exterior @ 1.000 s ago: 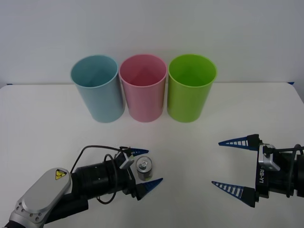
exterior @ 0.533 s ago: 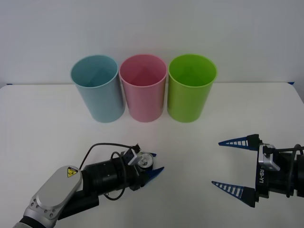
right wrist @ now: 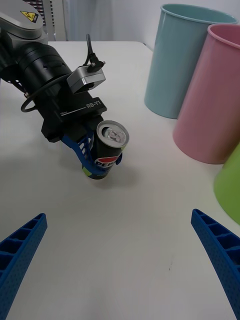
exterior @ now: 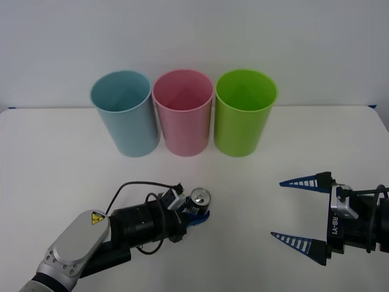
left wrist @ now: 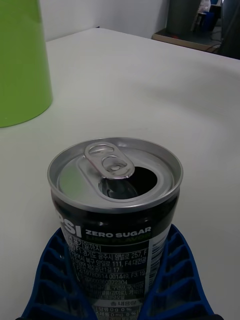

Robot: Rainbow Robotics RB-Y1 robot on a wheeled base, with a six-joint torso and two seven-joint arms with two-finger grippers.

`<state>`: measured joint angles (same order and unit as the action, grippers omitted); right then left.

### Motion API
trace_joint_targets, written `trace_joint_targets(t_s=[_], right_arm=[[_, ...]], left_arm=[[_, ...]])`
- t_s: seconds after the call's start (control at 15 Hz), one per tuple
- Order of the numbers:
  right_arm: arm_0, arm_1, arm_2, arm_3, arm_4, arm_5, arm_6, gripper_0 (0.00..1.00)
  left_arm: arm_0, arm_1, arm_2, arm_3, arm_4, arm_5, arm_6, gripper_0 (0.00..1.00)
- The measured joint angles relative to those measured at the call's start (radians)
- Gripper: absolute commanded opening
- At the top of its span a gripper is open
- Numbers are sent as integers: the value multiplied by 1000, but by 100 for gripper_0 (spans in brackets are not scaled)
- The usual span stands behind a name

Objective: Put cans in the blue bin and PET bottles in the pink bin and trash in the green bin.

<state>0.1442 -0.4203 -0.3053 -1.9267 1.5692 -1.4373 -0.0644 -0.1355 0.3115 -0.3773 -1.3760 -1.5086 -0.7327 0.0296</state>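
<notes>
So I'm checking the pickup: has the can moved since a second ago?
Yes. The can, gripped by the left gripper, has shifted toward the robot's right and slightly up, judged against the unmoved pink bin.

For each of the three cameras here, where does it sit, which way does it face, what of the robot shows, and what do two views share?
Front view: above the arms, facing forward and down at the blue bin, pink bin and green bin; both arms show.
Right wrist view: on the right arm, facing across the table toward the left gripper; its own open fingers show.
Left wrist view: on the left arm, close behind the can; blue fingers flank it.
Shared: the can, gripped, in all three.
</notes>
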Motion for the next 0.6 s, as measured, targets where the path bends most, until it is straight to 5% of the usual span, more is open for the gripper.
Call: trace_joint_targets(t_s=[0.6], right_arm=[[0,0,0,0,0,0,0,100]], left_arm=[[15,0,3,-37,50,-14,12,1]])
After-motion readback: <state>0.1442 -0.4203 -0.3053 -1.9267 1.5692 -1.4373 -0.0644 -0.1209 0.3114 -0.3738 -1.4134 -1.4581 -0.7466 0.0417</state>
